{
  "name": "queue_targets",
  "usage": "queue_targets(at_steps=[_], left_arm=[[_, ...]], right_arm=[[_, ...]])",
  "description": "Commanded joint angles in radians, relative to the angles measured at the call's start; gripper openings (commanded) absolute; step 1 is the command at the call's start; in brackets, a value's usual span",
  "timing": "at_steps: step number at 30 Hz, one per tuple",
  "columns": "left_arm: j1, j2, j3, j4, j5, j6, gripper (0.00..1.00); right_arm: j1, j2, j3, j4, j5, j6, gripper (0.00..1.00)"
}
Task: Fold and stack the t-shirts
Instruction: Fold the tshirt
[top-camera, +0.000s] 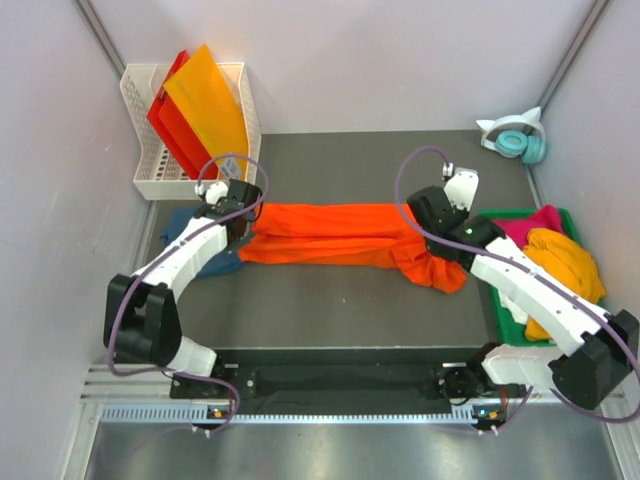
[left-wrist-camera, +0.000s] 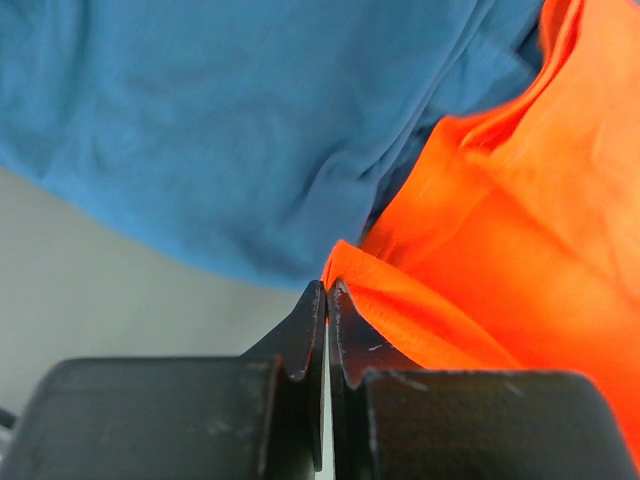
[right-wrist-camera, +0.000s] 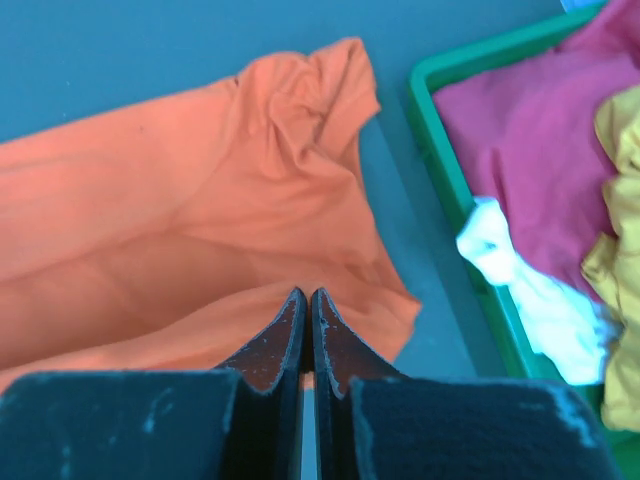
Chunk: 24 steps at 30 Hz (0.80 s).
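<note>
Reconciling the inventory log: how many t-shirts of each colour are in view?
orange t-shirt: 1
teal-blue t-shirt: 1
magenta t-shirt: 1
yellow-orange t-shirt: 1
white t-shirt: 1
Total: 5

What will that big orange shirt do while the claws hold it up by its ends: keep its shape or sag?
Probably sag: the orange t-shirt hangs in soft folds and bunches into wrinkles at its right end. It looks thin, so likely light. It should drag rather than slide cleanly, since it hangs loosely from the claws.
</note>
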Motion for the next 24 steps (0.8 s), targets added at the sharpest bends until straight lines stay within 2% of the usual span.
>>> queue_targets(at_steps=[1, 10, 24], left_arm=[[0.0, 0.086, 0.089, 0.044, -0.058, 0.009, 0.0], [0.0, 0.267, 0.219, 0.052, -0.084, 0.001, 0.0], [0.0, 0.433, 0.4, 0.037, -0.101, 0.004, 0.0]], right_arm=[[-0.052, 0.066, 0.065, 0.139, -0.04, -0.109, 0.0], [-0.107, 0.19, 0.088, 0.214, -0.089, -0.155, 0.0], [-0.223, 0.26, 0.1, 0.274, -0.128, -0.189, 0.0]])
